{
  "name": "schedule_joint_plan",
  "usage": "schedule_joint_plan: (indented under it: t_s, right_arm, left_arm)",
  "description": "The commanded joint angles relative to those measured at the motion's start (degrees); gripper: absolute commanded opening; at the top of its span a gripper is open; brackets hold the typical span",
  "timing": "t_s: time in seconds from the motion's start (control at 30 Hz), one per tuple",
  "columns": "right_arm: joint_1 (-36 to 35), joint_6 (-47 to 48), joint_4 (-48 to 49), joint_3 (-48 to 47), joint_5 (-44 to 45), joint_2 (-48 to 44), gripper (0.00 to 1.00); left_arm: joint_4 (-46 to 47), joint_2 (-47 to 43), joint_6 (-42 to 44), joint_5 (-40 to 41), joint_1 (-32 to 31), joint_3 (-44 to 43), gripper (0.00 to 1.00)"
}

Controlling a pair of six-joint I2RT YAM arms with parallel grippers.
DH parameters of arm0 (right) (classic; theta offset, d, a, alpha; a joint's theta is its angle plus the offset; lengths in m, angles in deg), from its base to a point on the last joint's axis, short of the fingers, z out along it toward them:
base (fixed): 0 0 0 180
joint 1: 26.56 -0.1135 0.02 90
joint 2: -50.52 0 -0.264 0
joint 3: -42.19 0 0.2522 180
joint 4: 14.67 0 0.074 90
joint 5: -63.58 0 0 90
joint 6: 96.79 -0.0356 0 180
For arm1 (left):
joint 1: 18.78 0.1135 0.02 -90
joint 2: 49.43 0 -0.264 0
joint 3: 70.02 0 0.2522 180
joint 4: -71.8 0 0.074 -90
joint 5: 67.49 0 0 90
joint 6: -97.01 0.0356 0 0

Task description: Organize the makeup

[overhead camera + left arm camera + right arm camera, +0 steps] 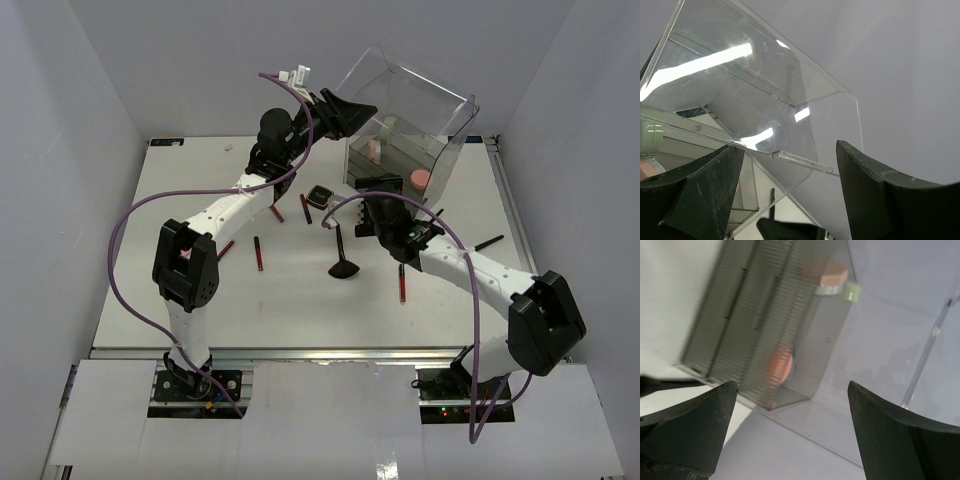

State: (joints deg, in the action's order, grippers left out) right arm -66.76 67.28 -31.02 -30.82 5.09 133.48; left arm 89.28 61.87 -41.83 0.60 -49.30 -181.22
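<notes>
The clear box (400, 150) stands at the back with its lid (405, 90) tilted up. My left gripper (345, 108) is open at the lid's left edge. In the left wrist view the lid's lip (800, 160) crosses between the spread fingers of my left gripper (790, 192). My right gripper (380, 192) hovers open and empty in front of the box. It faces the pink puff (780, 365) inside, which also shows in the top view (421, 180). On the table lie a square compact (319, 196), a fan brush (343, 260) and several dark-red pencils (259, 253).
The box has ribbed drawer fronts (740, 315), with a peach piece (834, 274) and a green piece (852, 290) higher up inside. A black brush (489, 243) lies at the right and another pencil (403, 283) beside my right forearm. White walls close in three sides.
</notes>
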Motion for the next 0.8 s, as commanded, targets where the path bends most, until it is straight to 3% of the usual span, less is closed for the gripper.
schedule_joint_plan:
  t_s: [0.0, 0.1, 0.27, 0.77]
  right_arm:
    - [-0.84, -6.72, -1.45, 4.58, -3.77, -5.47, 1.00]
    - [-1.03, -8.94, 0.58, 6.35, -3.65, -9.47, 1.00]
    - [-1.05, -4.44, 14.75, 9.95, 4.70, -13.72, 0.99]
    - [-1.37, 5.64, 31.27, 5.61, 11.84, -11.77, 0.96]
  left_arm:
    - [1.53, -2.30, 0.58, -0.68, 0.03, -1.57, 0.84]
    - [1.47, -2.51, 0.76, -0.59, 0.03, -1.16, 0.84]
    - [2.16, -2.52, 0.28, -0.53, 0.03, -0.32, 0.84]
    - [3.43, -5.19, 0.51, -1.02, 0.03, 5.77, 0.88]
